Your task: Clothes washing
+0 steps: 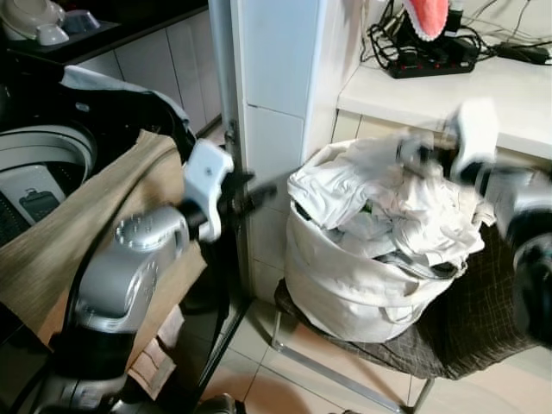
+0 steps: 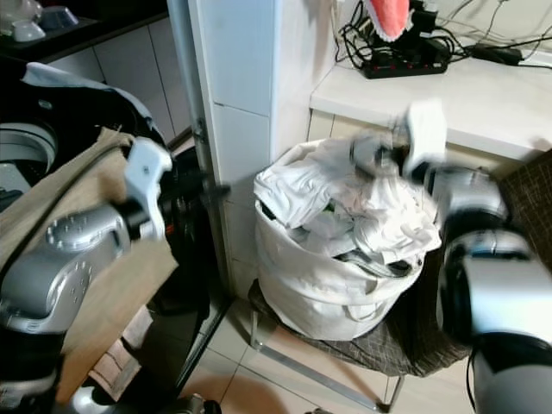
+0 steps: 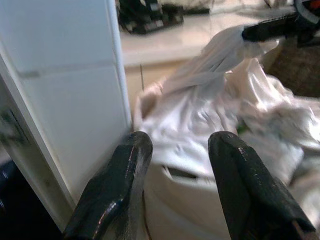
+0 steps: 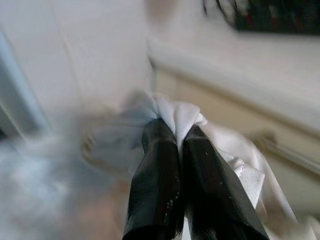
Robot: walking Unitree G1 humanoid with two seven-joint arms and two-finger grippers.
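Right gripper (image 4: 175, 132) is clenched on a fold of a white garment (image 1: 379, 194) at the top of the heap beneath it, in the white laundry basket (image 1: 332, 285) on a chair (image 1: 470, 332). Soft, light and limp, the cloth will likely trail and snag its neighbours; a bunched fold is the sensible hold. Left gripper (image 3: 180, 165) hangs released just short of the basket, beside the white pillar (image 1: 276, 86). Behind it stand the washing machine (image 1: 39, 164) and a tan sheet of cardboard.
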